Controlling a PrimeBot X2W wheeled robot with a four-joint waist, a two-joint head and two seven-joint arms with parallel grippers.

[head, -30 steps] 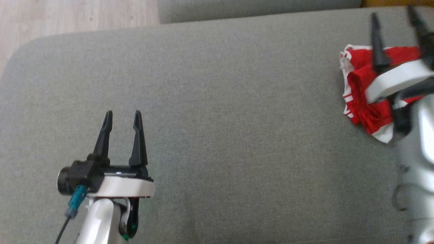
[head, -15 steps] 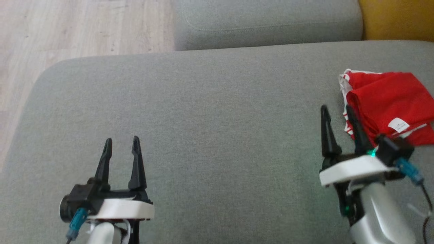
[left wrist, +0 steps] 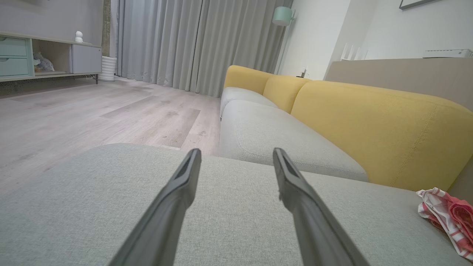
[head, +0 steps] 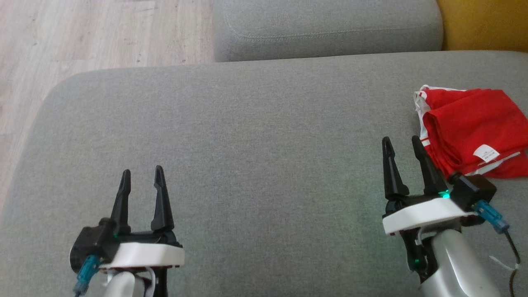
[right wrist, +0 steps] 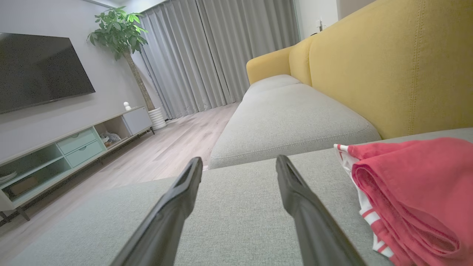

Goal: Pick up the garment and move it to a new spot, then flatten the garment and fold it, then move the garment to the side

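Left end effector [head: 142,170]: released, two dark fingers spread with nothing between them; low at the left of the head view, tips pointing up over bare grey fabric, well apart from the garment [head: 474,123].
Right end effector [head: 401,138]: likewise released, fingers parted and empty; low at the right of the head view, tips just beside the garment's near left edge; touching or not, impossible to judge.
Garment: red with white trim and stripes, folded into a compact packet at the far right of the seat cushion [head: 247,123]; cut off by the right border of the head view; small white label [head: 486,154] facing up near the front edge.
Left wrist view: own fingers over grey seat; garment small in the lower right corner.
Right wrist view: garment large at the right, close beside the right-hand finger, a rolled fold facing the camera.
Seat cushion: grey weave, rounded corner at upper left.
Second cushion [head: 326,29]: grey, directly behind the seat cushion, stitched seam along its edge.
Backrest [head: 482,24]: yellow, top right corner of the head view.
Floor [head: 103,37]: pale wood planks, top left.
Wrist fittings: blue connector [head: 491,216] and green light [head: 444,194] on the right wrist.
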